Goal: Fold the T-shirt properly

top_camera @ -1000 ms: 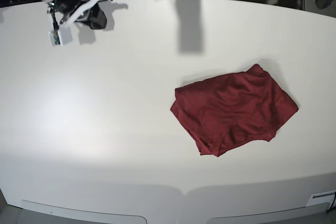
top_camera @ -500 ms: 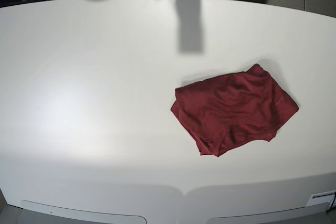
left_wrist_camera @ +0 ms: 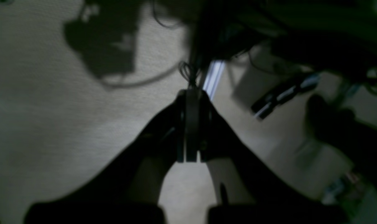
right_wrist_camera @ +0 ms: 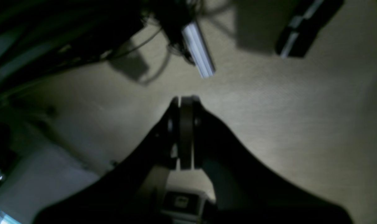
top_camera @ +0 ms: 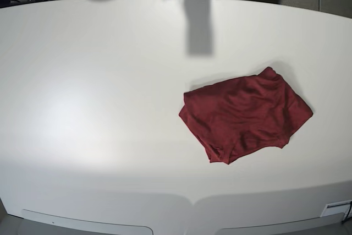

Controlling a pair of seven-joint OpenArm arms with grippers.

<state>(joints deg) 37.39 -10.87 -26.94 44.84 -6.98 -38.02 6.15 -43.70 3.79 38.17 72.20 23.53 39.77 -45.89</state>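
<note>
Both wrist views are dim and blurred; T-shirt [top_camera: 245, 117] layers hidden.

The T-shirt [top_camera: 245, 118] is seen in the base view as a dark red, plain garment of thin soft fabric; it is folded into a compact, roughly 4-sided bundle, tilted so that 1 corner points far and right; it lies flat on the white table, right of centre; soft wrinkles and layered edges are shown along its near-left side.
</note>
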